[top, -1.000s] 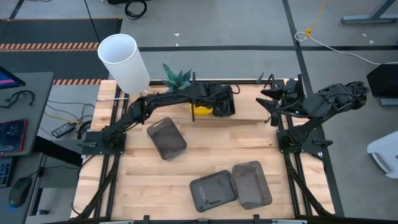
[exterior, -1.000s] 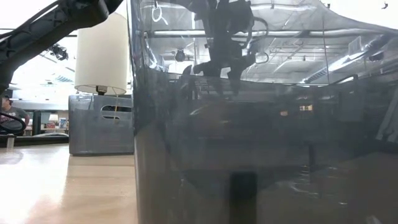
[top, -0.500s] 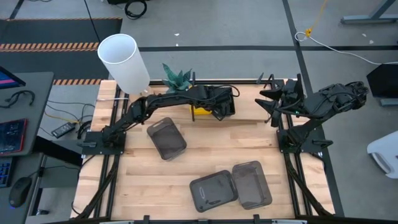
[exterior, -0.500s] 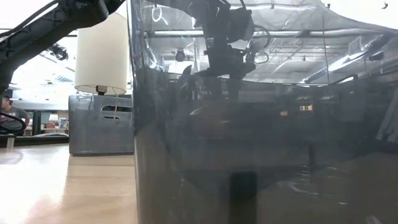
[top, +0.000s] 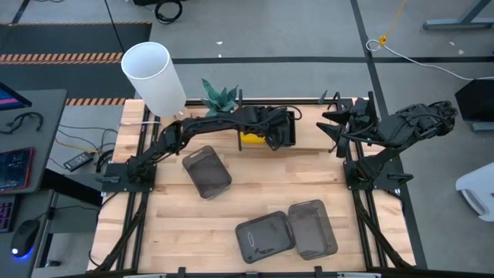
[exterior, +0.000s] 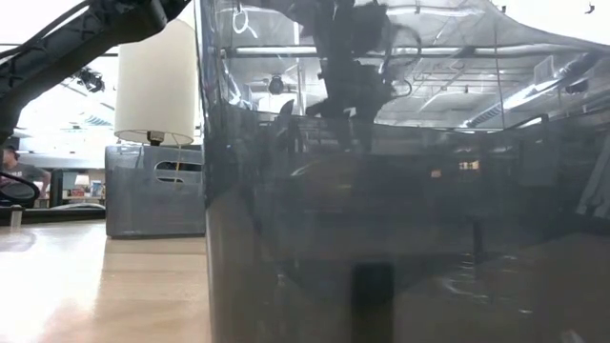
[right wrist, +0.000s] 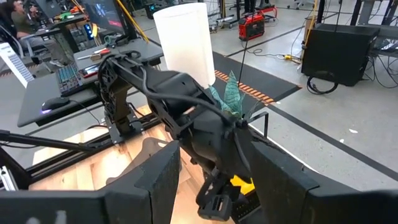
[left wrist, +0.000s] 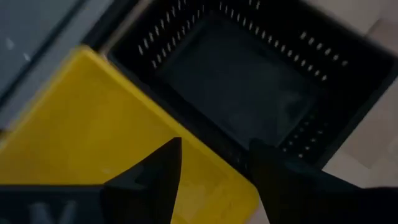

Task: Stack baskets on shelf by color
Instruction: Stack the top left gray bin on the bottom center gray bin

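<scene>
My left gripper (top: pixel 276 133) is open over the shelf (top: pixel 316 140) at the table's far edge. In the left wrist view its fingers (left wrist: pixel 163 171) stand above the line where a yellow basket (left wrist: pixel 93 124) meets a black perforated basket (left wrist: pixel 249 81). Both baskets rest on the shelf, the yellow basket (top: pixel 248 140) to the left of the black basket (top: pixel 289 137). Three dark grey baskets lie flat on the tabletop: one near the left (top: pixel 207 171) and two side by side near the front (top: pixel 265 237), (top: pixel 312 228). My right gripper (right wrist: pixel 214 180) waits open, folded back at the table's right edge.
A white lamp and a green plant (top: pixel 220 96) stand at the far left, beside the shelf. In the low view one grey basket (exterior: pixel 400 210) stands close to the camera and hides most of the table. Bare planks lie in the table's middle (top: pixel 285 174).
My left gripper has barely moved over the black basket. The baskets have stayed where they were.
</scene>
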